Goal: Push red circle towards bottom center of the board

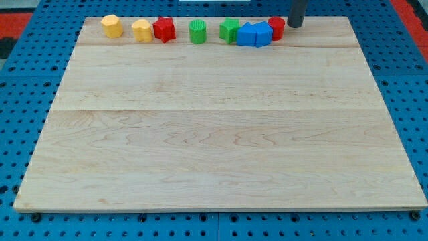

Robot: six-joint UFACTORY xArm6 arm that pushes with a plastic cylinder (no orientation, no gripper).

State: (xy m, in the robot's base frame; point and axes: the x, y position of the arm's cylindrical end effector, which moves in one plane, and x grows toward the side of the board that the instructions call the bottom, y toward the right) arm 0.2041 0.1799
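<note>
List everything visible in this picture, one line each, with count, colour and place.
yellow blocks: 2, yellow, top left of the board, side by side, the second at.
red star block: 1, red, top row, touching the second yellow block's right side.
green round block: 1, green, top row, near the middle.
green block: 1, green, top row, shape unclear, left of the blue blocks.
blue blocks: 2, blue, top row, pressed together, the second at.
red circle: 1, red, top row, behind the blue blocks' right end.
board: 1, pale wood, fills the view.
pegboard: 1, blue, under the board.
my tip: 1, dark, just right of the red circle.
</note>
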